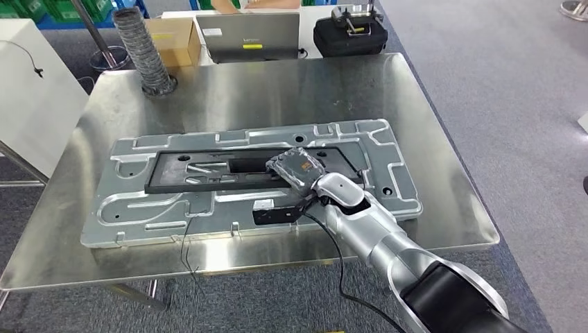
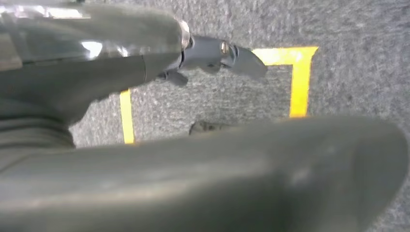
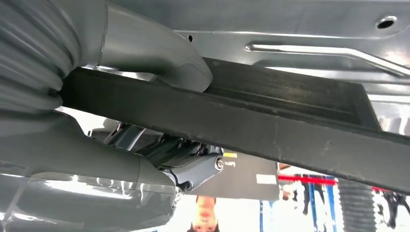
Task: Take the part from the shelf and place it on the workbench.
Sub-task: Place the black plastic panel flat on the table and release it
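1. Black, flat and long – the part (image 1: pixel 208 170) is a rectangular frame with cut-outs, lying across the middle of the head view on top of a big grey stamped metal panel (image 1: pixel 139 208), which sits on the stainless workbench (image 1: pixel 277 83).
2. Right hand (image 1: pixel 298 166) is grasping the part by its near long side, right of the middle. In the right wrist view the thick grey thumb (image 3: pixel 164 53) presses one face and the darker fingers (image 3: pixel 193 169) curl under the other, with the part's edge (image 3: pixel 270 125) clamped between.
3. Left hand (image 2: pixel 212 53) hangs over grey carpet with yellow tape (image 2: pixel 300 77); it holds nothing – whether its fingers are spread or curled I can't tell.
4. Handling guess: looks stiff, matte and slightly rough, so not slippery. Held off the middle, a piece this long will want to lever down. A grip nearer the middle of a long rail would balance better.
5. Panel is ribbed and shiny-dull; bench is brushed and reflective. A ribbed grey hose (image 1: pixel 142 48) stands upper left.
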You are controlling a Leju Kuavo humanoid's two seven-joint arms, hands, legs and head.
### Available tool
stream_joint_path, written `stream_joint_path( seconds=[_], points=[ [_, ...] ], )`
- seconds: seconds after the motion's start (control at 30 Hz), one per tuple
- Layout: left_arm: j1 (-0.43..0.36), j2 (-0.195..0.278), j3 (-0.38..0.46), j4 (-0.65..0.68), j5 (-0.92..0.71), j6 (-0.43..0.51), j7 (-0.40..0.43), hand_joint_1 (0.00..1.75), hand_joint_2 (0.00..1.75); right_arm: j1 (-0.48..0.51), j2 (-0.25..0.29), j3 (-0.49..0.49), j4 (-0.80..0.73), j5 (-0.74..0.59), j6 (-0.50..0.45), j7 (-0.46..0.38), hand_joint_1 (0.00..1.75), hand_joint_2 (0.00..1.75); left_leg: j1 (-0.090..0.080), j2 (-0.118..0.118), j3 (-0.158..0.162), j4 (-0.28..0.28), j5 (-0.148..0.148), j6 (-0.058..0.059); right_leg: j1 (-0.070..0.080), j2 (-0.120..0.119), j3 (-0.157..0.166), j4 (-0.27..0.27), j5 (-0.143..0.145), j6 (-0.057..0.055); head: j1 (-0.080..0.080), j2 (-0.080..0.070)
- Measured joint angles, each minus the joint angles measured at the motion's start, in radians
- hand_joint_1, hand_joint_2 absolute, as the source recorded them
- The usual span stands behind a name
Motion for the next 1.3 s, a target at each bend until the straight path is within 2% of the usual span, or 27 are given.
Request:
stream_joint_path(
  seconds=[0.03,0.1,0.13,0.17,0.2,0.23,0.27,0.3,0.37,0.43,0.5,0.6,0.63,0.67,0.7,0.77,0.8,0.83,0.9,0.97,1.03,1.1,1.13,1.17,1.2,1.27,1.3],
  points=[
    [0.000,0.000,0.000,0.000,-0.001,-0.004,0.000,0.00,1.75,-0.003,0.002,0.006,0.020,-0.002,0.009,0.006,0.00,0.00,0.001,0.001,-0.025,0.056,-0.031,-0.003,-0.001,-0.005,0.003,-0.003,0.000,-0.003,0.000,0.000],
    [0.001,0.000,0.001,0.000,-0.005,-0.009,0.002,0.00,1.75,-0.003,0.004,0.014,0.056,-0.003,0.021,0.016,0.00,0.00,0.005,0.002,-0.085,0.183,-0.087,-0.009,-0.001,-0.014,0.004,-0.003,-0.001,-0.006,0.000,0.000],
    [0.003,0.001,0.001,0.000,-0.008,-0.010,0.004,0.00,1.75,-0.001,0.005,0.018,0.071,-0.003,0.024,0.021,0.00,0.00,0.008,0.003,-0.100,0.216,-0.094,-0.013,-0.002,-0.017,0.003,-0.003,-0.001,-0.004,0.000,0.000],
    [0.006,0.002,0.001,0.000,-0.012,-0.011,0.007,0.00,1.75,0.000,0.005,0.021,0.084,-0.003,0.025,0.027,0.00,0.00,0.012,0.003,-0.095,0.211,-0.082,-0.018,-0.004,-0.018,0.003,-0.002,0.000,-0.001,0.000,0.000],
    [0.007,0.003,0.001,0.000,-0.016,-0.011,0.009,0.00,1.75,0.000,0.006,0.023,0.095,-0.002,0.025,0.034,0.00,0.00,0.018,0.003,-0.071,0.168,-0.053,-0.023,-0.007,-0.018,0.002,0.000,0.000,0.004,0.000,0.000],
    [0.007,0.004,0.001,0.000,-0.019,-0.011,0.011,0.00,1.75,-0.001,0.006,0.024,0.104,-0.003,0.022,0.040,0.00,0.00,0.025,0.003,-0.033,0.098,-0.021,-0.029,-0.011,-0.017,0.001,0.005,-0.001,0.011,0.000,0.000],
    [0.006,0.003,0.001,0.000,-0.022,-0.011,0.011,0.00,1.31,-0.002,0.006,0.025,0.110,-0.004,0.017,0.045,0.00,0.00,0.027,0.000,0.002,0.034,0.001,-0.033,-0.012,-0.015,-0.002,0.011,-0.003,0.020,0.000,0.000],
    [0.005,0.003,0.001,0.000,-0.024,-0.011,0.011,0.00,0.87,-0.003,0.004,0.025,0.114,-0.007,0.011,0.049,0.00,0.00,0.030,-0.003,0.027,-0.012,0.013,-0.031,-0.012,-0.012,-0.006,0.018,-0.004,0.028,0.001,0.000],
    [0.005,0.002,0.001,0.000,-0.025,-0.011,0.008,0.00,0.00,-0.003,0.000,0.024,0.120,-0.026,-0.007,0.050,0.00,0.00,0.025,-0.006,0.038,-0.037,0.012,-0.015,-0.011,-0.006,-0.010,0.020,-0.001,0.044,0.002,0.000],
    [0.005,0.002,0.001,0.000,-0.025,-0.010,0.002,0.00,0.00,0.000,-0.007,0.016,0.124,-0.061,-0.030,0.037,0.00,0.00,0.023,-0.001,0.035,-0.037,0.018,0.005,-0.015,-0.002,-0.010,0.017,0.003,0.055,0.003,0.000],
    [0.003,0.002,0.003,0.000,-0.025,-0.009,-0.001,0.00,0.00,0.006,-0.016,-0.004,0.124,-0.110,-0.058,0.010,0.00,0.00,0.021,0.002,0.032,-0.039,0.024,0.019,-0.018,-0.001,-0.029,0.060,-0.027,0.061,0.003,0.000],
    [0.003,0.003,0.009,0.000,-0.030,-0.003,-0.002,0.00,0.00,0.031,-0.025,-0.052,0.104,-0.213,-0.124,-0.064,0.00,0.00,0.013,0.005,0.024,-0.038,0.028,0.031,-0.014,0.000,-0.121,0.255,-0.124,0.062,0.003,0.000],
    [0.003,0.003,0.011,0.000,-0.031,0.000,-0.002,0.00,0.00,0.046,-0.027,-0.075,0.086,-0.258,-0.152,-0.099,0.00,0.00,0.009,0.005,0.022,-0.038,0.028,0.033,-0.011,0.000,-0.144,0.303,-0.136,0.059,0.003,0.000],
    [0.003,0.003,0.012,0.000,-0.033,0.002,-0.002,0.00,0.00,0.063,-0.030,-0.100,0.061,-0.306,-0.180,-0.135,0.00,0.00,0.006,0.005,0.022,-0.038,0.027,0.035,-0.008,0.000,-0.149,0.314,-0.129,0.054,0.003,0.000],
    [0.003,0.003,0.014,0.000,-0.034,0.003,-0.001,0.00,0.00,0.082,-0.033,-0.128,0.029,-0.355,-0.208,-0.168,0.00,0.00,0.002,0.005,0.024,-0.038,0.026,0.036,-0.003,0.000,-0.134,0.282,-0.104,0.045,0.003,0.000],
    [0.001,0.001,0.017,0.000,-0.040,0.004,0.000,0.00,0.00,0.125,-0.043,-0.185,-0.071,-0.461,-0.260,-0.220,0.00,0.00,-0.005,0.004,0.028,-0.038,0.024,0.039,0.010,0.000,-0.067,0.145,-0.038,0.019,0.003,0.000],
    [-0.001,0.000,0.018,0.000,-0.042,0.004,0.001,0.00,0.00,0.149,-0.049,-0.213,-0.139,-0.518,-0.283,-0.237,0.00,0.00,-0.008,0.004,0.029,-0.038,0.022,0.038,0.016,-0.001,-0.038,0.083,-0.017,0.009,0.003,0.000],
    [-0.002,-0.001,0.020,0.000,-0.044,0.004,0.001,0.00,0.00,0.177,-0.058,-0.240,-0.213,-0.572,-0.301,-0.248,0.00,0.00,-0.009,0.004,0.029,-0.039,0.021,0.037,0.020,-0.002,-0.021,0.044,-0.008,0.001,0.003,0.000],
    [-0.004,-0.003,0.024,0.000,-0.046,0.004,-0.001,0.00,0.00,0.238,-0.077,-0.292,-0.376,-0.662,-0.332,-0.260,0.00,0.00,-0.009,0.004,0.028,-0.042,0.020,0.029,0.025,-0.004,-0.015,0.023,-0.010,-0.003,0.003,0.000],
    [-0.002,-0.002,0.029,0.000,-0.045,0.002,-0.008,0.00,0.00,0.301,-0.098,-0.347,-0.541,-0.713,-0.371,-0.268,0.00,0.00,-0.009,0.004,0.030,-0.039,0.009,0.021,0.016,-0.005,-0.003,0.006,-0.006,-0.005,0.003,0.000],
    [0.002,-0.001,0.036,0.000,-0.044,0.000,-0.018,0.00,0.00,0.357,-0.115,-0.405,-0.698,-0.720,-0.424,-0.280,0.00,0.00,-0.009,0.005,0.004,0.027,-0.035,0.012,0.006,-0.005,0.011,-0.012,-0.003,-0.008,0.003,0.000],
    [0.004,-0.001,0.045,0.000,-0.042,-0.001,-0.027,0.00,0.00,0.417,-0.127,-0.474,-0.850,-0.701,-0.470,-0.302,0.00,0.00,-0.004,0.006,-0.058,0.161,-0.097,0.004,0.006,-0.005,0.016,-0.014,-0.005,-0.010,0.003,0.000],
    [0.005,-0.001,0.050,0.000,-0.040,-0.002,-0.031,0.00,0.00,0.451,-0.129,-0.515,-0.923,-0.692,-0.483,-0.314,0.00,0.00,-0.001,0.006,-0.086,0.215,-0.113,0.001,0.006,-0.005,0.017,-0.013,-0.008,-0.010,0.003,0.000],
    [0.007,-0.001,0.054,0.000,-0.038,-0.004,-0.036,0.00,0.00,0.485,-0.130,-0.560,-0.997,-0.691,-0.489,-0.326,0.00,0.00,0.001,0.006,-0.099,0.235,-0.109,-0.002,0.006,-0.005,0.019,-0.011,-0.011,-0.008,0.003,0.000],
    [0.009,-0.001,0.059,0.000,-0.035,-0.007,-0.040,0.00,0.00,0.517,-0.130,-0.607,-1.065,-0.696,-0.493,-0.334,0.00,0.00,0.002,0.006,-0.091,0.214,-0.085,-0.003,0.005,-0.004,0.022,-0.009,-0.015,-0.006,0.003,0.000],
    [0.010,0.000,0.069,0.000,-0.030,-0.012,-0.049,0.00,0.00,0.575,-0.129,-0.700,-1.187,-0.721,-0.496,-0.342,0.00,0.00,0.003,0.005,-0.032,0.085,-0.011,0.000,0.005,-0.003,0.031,-0.004,-0.024,0.001,0.003,0.000],
    [0.010,-0.001,0.074,0.000,-0.029,-0.015,-0.053,0.00,0.00,0.605,-0.129,-0.744,-1.237,-0.736,-0.496,-0.343,0.00,0.00,0.003,0.005,0.000,0.019,0.013,0.004,0.007,-0.003,0.032,0.000,-0.029,0.006,0.003,0.000]
  ],
)
